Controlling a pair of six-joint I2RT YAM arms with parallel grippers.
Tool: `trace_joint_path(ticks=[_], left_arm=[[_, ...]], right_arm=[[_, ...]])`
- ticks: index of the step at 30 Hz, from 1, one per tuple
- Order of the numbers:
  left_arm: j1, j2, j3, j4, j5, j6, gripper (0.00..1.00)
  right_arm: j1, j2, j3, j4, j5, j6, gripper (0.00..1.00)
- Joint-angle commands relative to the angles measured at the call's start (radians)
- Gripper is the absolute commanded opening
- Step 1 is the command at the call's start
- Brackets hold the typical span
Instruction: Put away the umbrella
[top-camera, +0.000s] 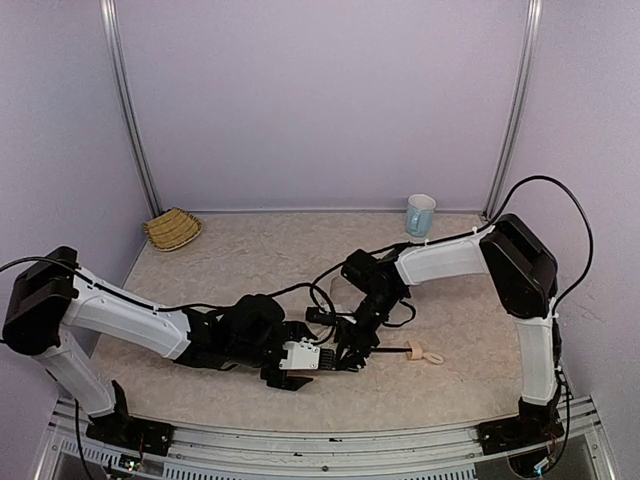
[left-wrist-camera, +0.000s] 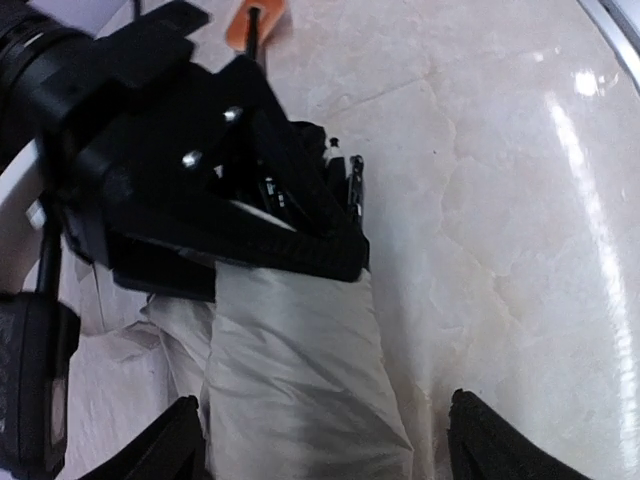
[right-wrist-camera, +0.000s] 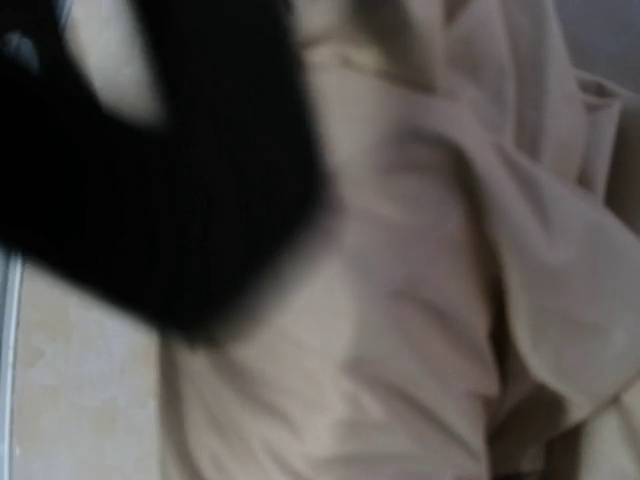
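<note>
Step, I'd say: gathering the umbrella (left-wrist-camera: 300, 380) cloth into a tight bundle. Not put away yet. It lies flat mid-table (top-camera: 250, 260), with the cloth running straight betw. the left gripper (left-wrist-camera: 335, 440) jaws. Those are wide apart, one each side, neither pressing. Right gripper (top-camera: 348, 358) sits just ahead of the left jaws on the same cloth, towards the handle (top-camera: 413, 351). Clamped or only resting there, can't tell, since its own cam shows just blur and cloth. Next prob.: left closes centred on the bundle w/o trapping loose folds or bumping the right jaws.
</note>
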Motion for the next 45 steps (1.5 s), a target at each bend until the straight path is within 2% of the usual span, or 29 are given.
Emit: trace_joint_path(ticks=[1,6,9,14,20,24,26,33,38,42,45], left_arm=[[0.021,0.092,0.086,-0.114,0.001,0.027,0.77],[0.028,0.162,0.118,-0.161,-0.037,-0.002,0.76],[0.032,0.205,0.140,-0.198,-0.061,-0.013,0.57],[0.045,0.307,0.213,-0.291,-0.079,-0.045,0.55],[0.050,0.385,0.301,-0.442,0.021,-0.081,0.44],[0.059,0.419,0.344,-0.544,0.083,-0.124,0.41],[0.071,0.435,0.358,-0.579,0.119,-0.150,0.40],[0.111,0.490,0.426,-0.688,0.236,-0.214,0.39],[0.157,0.539,0.497,-0.786,0.374,-0.237,0.39],[0.178,0.574,0.550,-0.854,0.459,-0.234,0.39],[0.188,0.604,0.587,-0.900,0.493,-0.232,0.39]], right_arm=[[0.007,0.127,-0.044,-0.193,0.087,0.042,0.09],[-0.009,0.126,-0.027,-0.173,0.071,0.031,0.11],[-0.010,0.121,-0.019,-0.161,0.069,0.024,0.13],[-0.015,0.080,-0.030,-0.113,0.056,0.027,0.20],[-0.046,-0.024,-0.085,0.009,0.093,0.091,0.47],[-0.083,-0.181,-0.172,0.154,0.106,0.141,0.63],[-0.087,-0.267,-0.237,0.231,0.149,0.158,0.68],[-0.088,-0.568,-0.442,0.446,0.286,0.167,0.71],[-0.055,-0.812,-0.609,0.624,0.452,0.177,0.70],[0.071,-0.967,-0.777,0.796,0.631,0.069,0.70],[0.213,-0.961,-0.830,0.868,0.772,-0.021,0.70]])
